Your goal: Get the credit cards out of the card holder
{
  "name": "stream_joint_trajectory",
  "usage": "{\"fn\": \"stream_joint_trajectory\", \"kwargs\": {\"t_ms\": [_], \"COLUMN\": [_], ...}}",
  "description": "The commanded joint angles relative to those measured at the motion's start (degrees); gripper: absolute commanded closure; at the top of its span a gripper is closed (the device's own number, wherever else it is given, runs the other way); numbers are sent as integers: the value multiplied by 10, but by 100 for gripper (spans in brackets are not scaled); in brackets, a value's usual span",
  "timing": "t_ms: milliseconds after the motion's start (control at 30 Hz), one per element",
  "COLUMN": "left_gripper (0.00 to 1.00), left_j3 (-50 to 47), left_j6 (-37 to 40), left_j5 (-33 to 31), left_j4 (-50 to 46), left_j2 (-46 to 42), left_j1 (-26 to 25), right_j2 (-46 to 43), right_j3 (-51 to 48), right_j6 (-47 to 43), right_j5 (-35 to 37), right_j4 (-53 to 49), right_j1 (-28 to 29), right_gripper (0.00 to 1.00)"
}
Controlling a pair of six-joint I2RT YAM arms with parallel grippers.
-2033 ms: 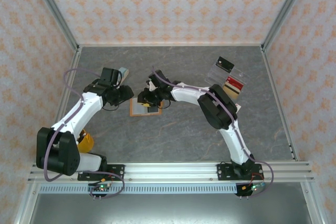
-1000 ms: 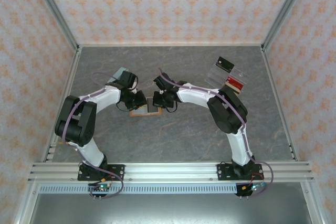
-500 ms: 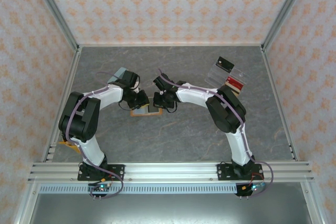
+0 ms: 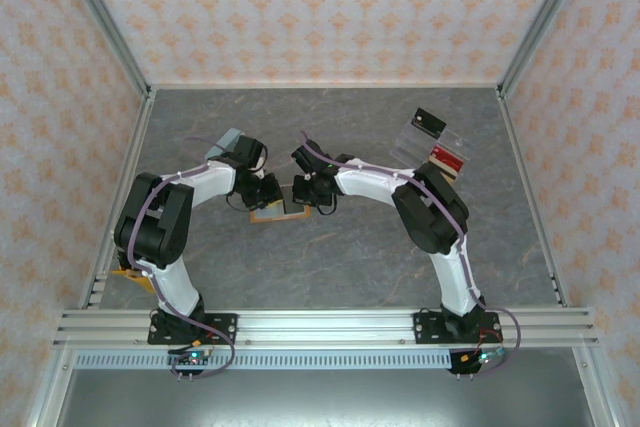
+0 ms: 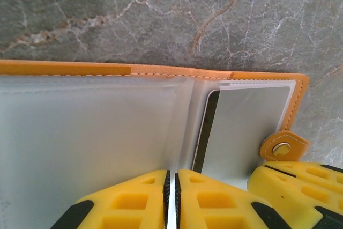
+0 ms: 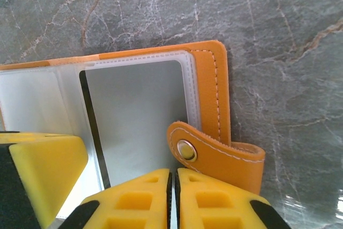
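Since two seconds back, left arm swung in; both wrists now crowd card holder [image 4: 262, 215] at mid-desk. Step, I judge: freeing credit card [image 6: 136, 111] from pocket beside snap tab [image 6: 186, 149]. Next move needs fingers parted, then nip on card's edge. Left gripper [image 5: 171, 173], right gripper [image 6: 172, 171]: both pressed together at holder's edge; pinching pocket film? I cannot tell.

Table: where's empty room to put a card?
Bare grey marble table lies between the flat orange card holder and the near metal rail, and along the back wall. Crowded: mid-table where both arms meet, and the clear plastic tray far right.
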Motion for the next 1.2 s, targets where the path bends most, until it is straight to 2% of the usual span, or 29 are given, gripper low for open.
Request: {"fn": "stream_joint_trajectory", "kwargs": {"t_ms": [0,333,933,1167], "left_gripper": [85,87,83,82], "left_j3": [10,10,-9,-32], "left_j6": [14,15,6,-4], "left_j5": [-21,-25,8,45], "left_j4": [-12,-15,29,65], "left_j2": [11,11,11,6], "left_j1": [-4,-4,4,17], "right_j2": [-29,-38,13,23], "right_j3": [-16,-31,-7,0], "right_j6": [-7,-7,-12,-15], "right_j5": [33,54,3,-7], "right_j4": [-12,-2,-15,-21], "right_j1": [2,2,2,2], "right_gripper": [87,87,89,91]}}
